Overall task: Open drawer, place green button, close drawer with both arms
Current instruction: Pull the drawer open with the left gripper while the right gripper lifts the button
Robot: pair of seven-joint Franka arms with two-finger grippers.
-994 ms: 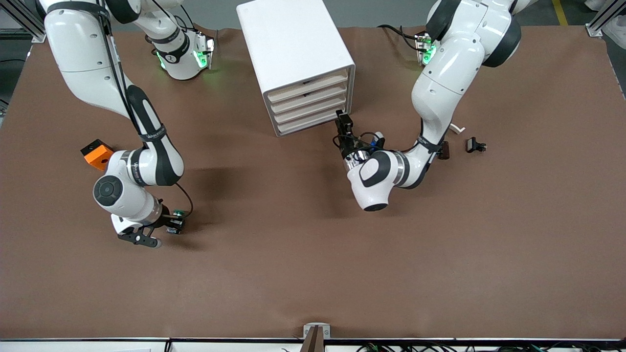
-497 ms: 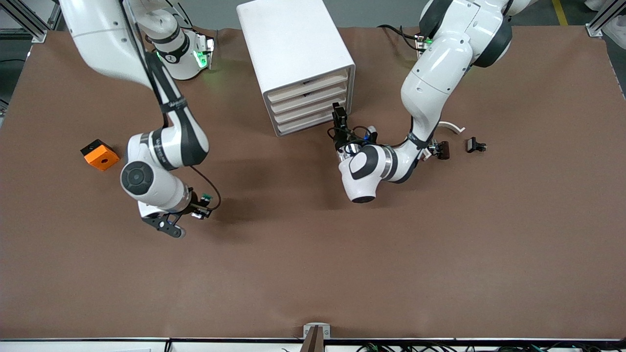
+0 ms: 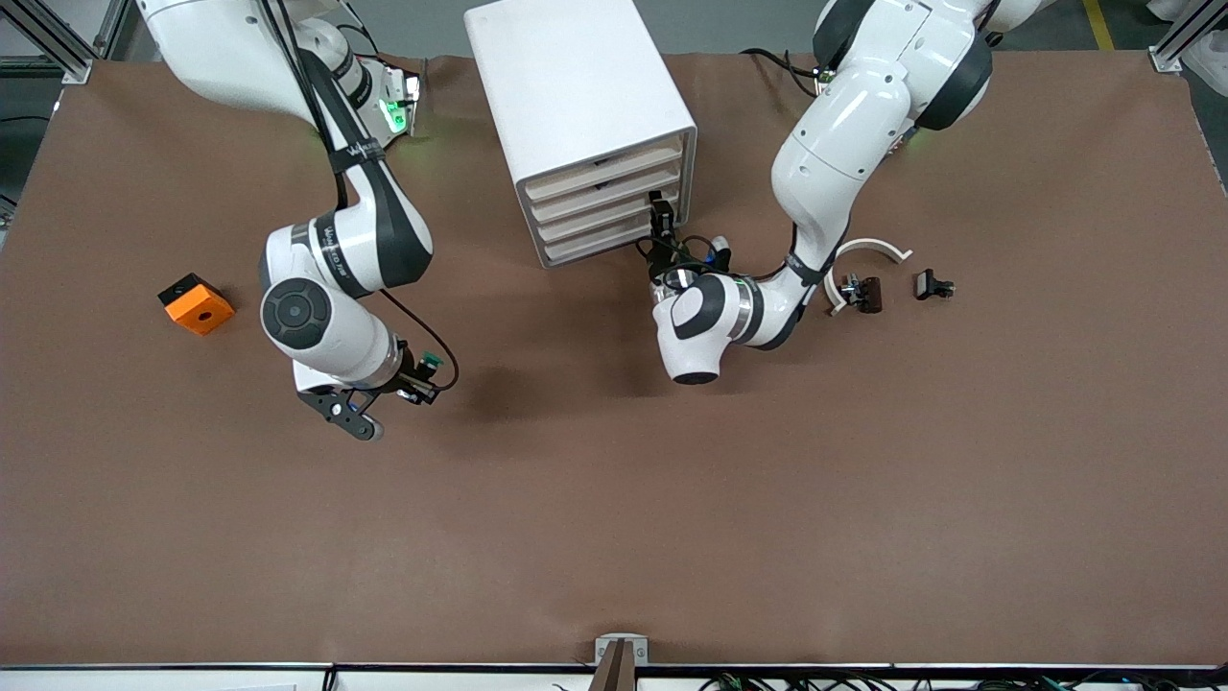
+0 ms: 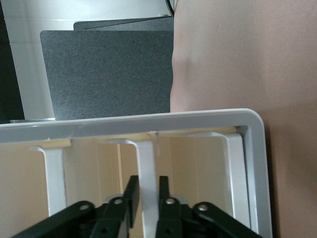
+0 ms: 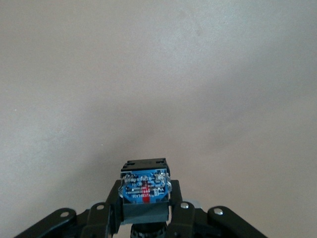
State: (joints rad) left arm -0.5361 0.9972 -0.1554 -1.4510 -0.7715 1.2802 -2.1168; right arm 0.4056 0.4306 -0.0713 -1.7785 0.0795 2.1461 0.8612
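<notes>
The right gripper (image 3: 414,376) is clamped on the button (image 5: 144,191) and holds it above the bare mat, green cap (image 3: 432,362) toward the cabinet (image 3: 580,125). The left gripper (image 4: 147,198) grips a drawer front (image 4: 148,163) with its jaws narrow; all drawers appear closed.

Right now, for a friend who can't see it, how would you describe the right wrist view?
The right gripper is shut on the button, a small part whose blue and black body faces the camera. Under it lies only the plain brown table.
</notes>
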